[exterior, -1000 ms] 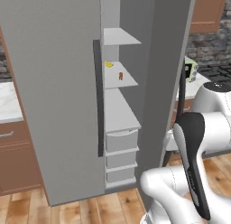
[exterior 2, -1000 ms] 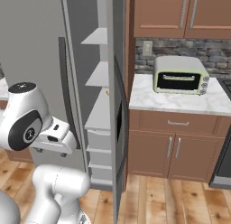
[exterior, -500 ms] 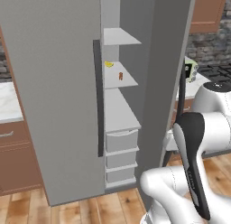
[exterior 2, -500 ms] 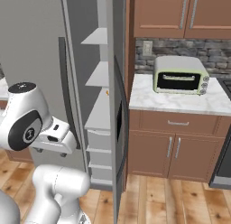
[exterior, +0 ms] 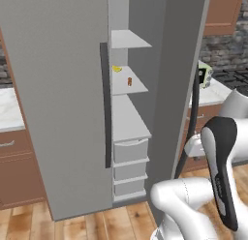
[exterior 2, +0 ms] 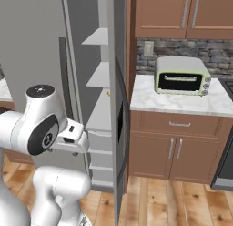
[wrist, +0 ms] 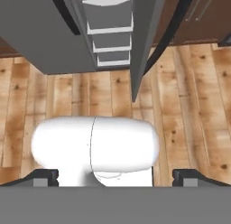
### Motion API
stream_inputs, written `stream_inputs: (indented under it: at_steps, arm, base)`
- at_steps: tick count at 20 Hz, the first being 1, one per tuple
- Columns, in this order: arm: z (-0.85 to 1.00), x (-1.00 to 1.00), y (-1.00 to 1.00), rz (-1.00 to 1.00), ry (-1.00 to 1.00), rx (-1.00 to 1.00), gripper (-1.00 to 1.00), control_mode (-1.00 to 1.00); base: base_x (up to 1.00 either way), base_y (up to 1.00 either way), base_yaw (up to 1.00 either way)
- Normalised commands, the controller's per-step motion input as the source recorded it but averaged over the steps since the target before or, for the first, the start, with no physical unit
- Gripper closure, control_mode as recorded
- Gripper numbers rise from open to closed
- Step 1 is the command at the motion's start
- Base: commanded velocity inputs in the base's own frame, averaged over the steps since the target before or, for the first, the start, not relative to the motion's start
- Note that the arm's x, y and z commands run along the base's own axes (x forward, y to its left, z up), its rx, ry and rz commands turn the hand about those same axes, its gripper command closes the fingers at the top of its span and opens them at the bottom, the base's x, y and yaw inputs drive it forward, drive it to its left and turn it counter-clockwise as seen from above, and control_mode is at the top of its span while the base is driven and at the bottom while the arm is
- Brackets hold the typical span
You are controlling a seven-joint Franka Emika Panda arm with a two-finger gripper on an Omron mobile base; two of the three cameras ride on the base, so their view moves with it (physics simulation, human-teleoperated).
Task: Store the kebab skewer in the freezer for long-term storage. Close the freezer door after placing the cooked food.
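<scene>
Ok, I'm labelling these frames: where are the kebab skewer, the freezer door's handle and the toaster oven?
kebab skewer (exterior: pixel 129 81): left base view, on its meat chunks.
freezer door's handle (exterior: pixel 105 106): left base view, mid-length of the dark bar.
toaster oven (exterior 2: pixel 182 75): right base view, on its front.

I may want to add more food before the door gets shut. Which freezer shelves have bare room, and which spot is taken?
The top shelf of the freezer looks bare. So does the wide shelf above the drawers. The middle shelf is more crowded: the kebab skewer stands mid-shelf with a yellow item behind it, leaving its left side and front edge free.
</scene>
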Motion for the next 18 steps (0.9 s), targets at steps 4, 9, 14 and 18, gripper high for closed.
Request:
stream_inputs:
  at_steps: [4, 9, 14, 18]
  arm:
    - [0.0, 0.12, -0.66, 0.14, -0.15, 0.1, -1.0, -1.0]
    - [0.0, 0.35, -0.74, 0.14, -0.14, 0.09, -1.0, -1.0]
    - [0.0, 0.6, -0.66, 0.16, -0.1, 0.05, -1.0, -1.0]
    - [0.0, 0.82, -0.55, 0.15, -0.04, 0.05, -1.0, -1.0]
  base:
    - [0.0, 0.0, 0.0]
    - [0.0, 0.0, 0.0]
    - [0.0, 0.0, 0.0]
    - [0.0, 0.0, 0.0]
